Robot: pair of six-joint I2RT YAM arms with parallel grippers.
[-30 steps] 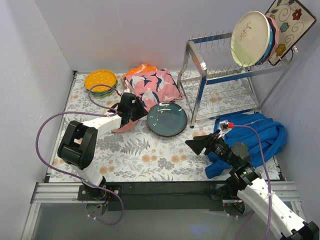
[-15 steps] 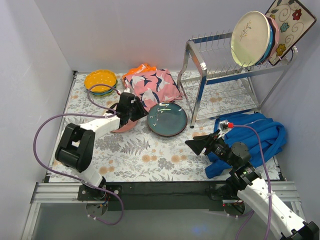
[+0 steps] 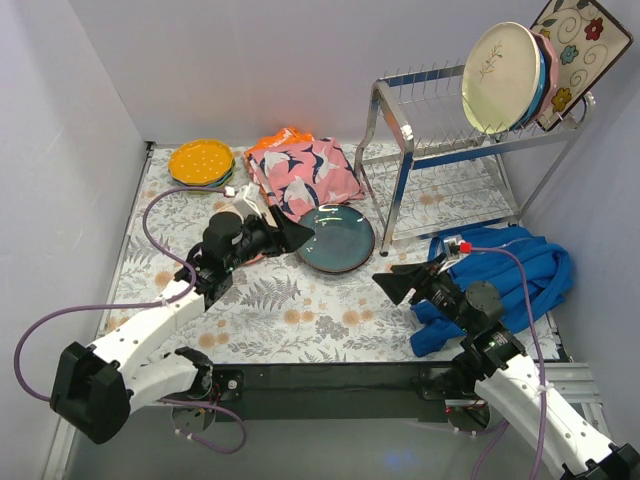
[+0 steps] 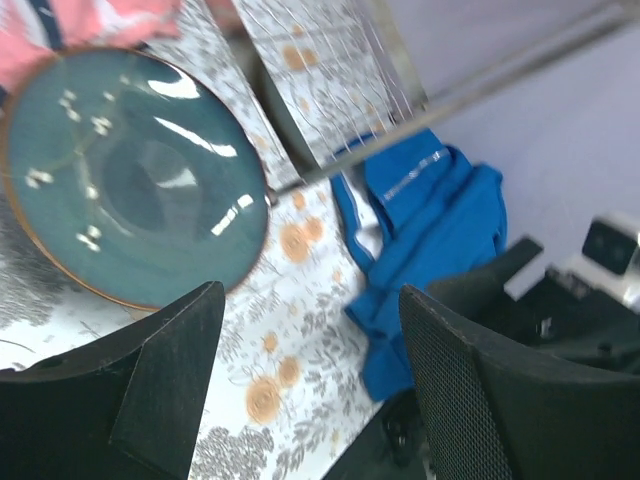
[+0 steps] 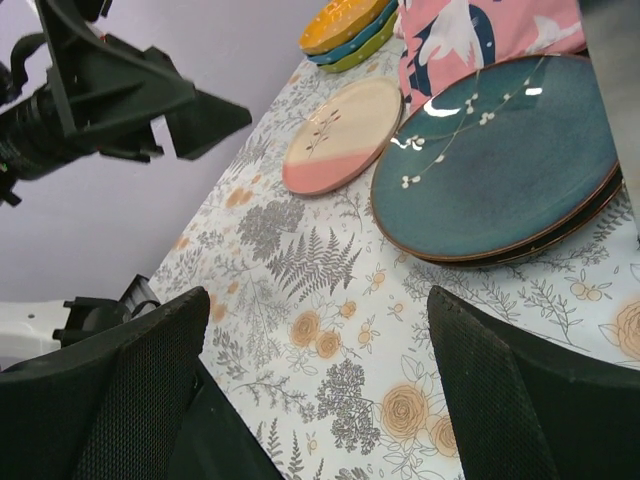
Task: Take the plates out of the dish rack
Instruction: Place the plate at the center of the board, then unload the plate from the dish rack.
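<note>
Pale lilac walls point(image 3: 250, 60) close in a table dressed in a matt fern-and-flower covering point(image 3: 300, 310). From your left, the dotted stack point(image 3: 200, 160), orange plate uppermost, sits well behind and to the left of the left gripper point(image 3: 290, 235), whose fingers are spread and carry nothing. The cream-pink plate point(image 5: 340, 135) lies flat beside that gripper's wrist. The dark teal plate point(image 3: 335, 240), glossy with a brown rim, lies just ahead of its fingertips, close against the pink bird-print cloth point(image 3: 305, 170). The right gripper point(image 3: 395, 287) is likewise spread and empty, well above the covering, with the dark teal plate ahead and to its left. The dish rack point(image 3: 450, 140), thin chrome wire with a blue crossbar, stands beyond and to the right of it. Work remains at the far right end of its top tier: a cream sprig plate point(image 3: 500, 75) on edge, coloured plates point(image 3: 545, 70) packed close behind, and the square floral plate point(image 3: 580, 50) leaning at the very end. Judged risks: glazed rims are slick, so a shallow pinch may slip. Drawing the front plate could rock its neighbours and tip the square one off the end. The blue garment point(image 3: 510, 270), soft and rumpled under the right arm, could catch the cable.
</note>
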